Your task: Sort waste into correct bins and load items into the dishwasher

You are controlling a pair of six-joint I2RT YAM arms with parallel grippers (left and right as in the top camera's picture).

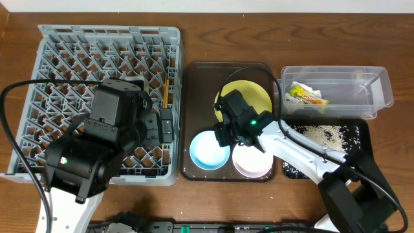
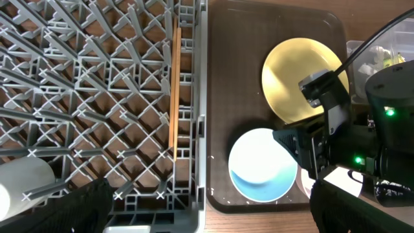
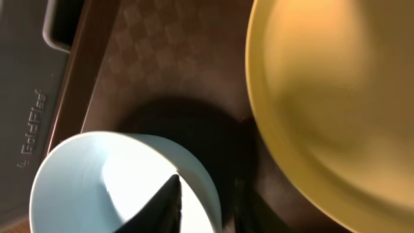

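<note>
Left of the brown serving tray (image 1: 194, 77), the grey dish rack (image 1: 107, 97) is seen. The two chopsticks (image 2: 174, 84) are laid along the rack edge nearest that tray, and the white cup (image 2: 22, 178) is lodged among the pegs farther from it. The left gripper (image 2: 213, 204) is held over that same edge with its fingers spread wide, nothing between them.

On the tray itself, the yellow plate (image 1: 259, 97) is placed at the back, the light blue bowl (image 1: 208, 150) at front left and the white bowl (image 1: 253, 162) at front right. The right gripper (image 3: 207, 207) is set astride the blue bowl's rim, one finger (image 3: 167, 202) inside. The rim is not pinched.

Right of the tray, the clear tub (image 1: 381, 84) is seen with the snack wrapper (image 1: 307, 96) and paper scraps (image 1: 299, 86) inside. In front of it, the black tray (image 1: 359, 139) is strewn with rice grains (image 1: 320, 134).
</note>
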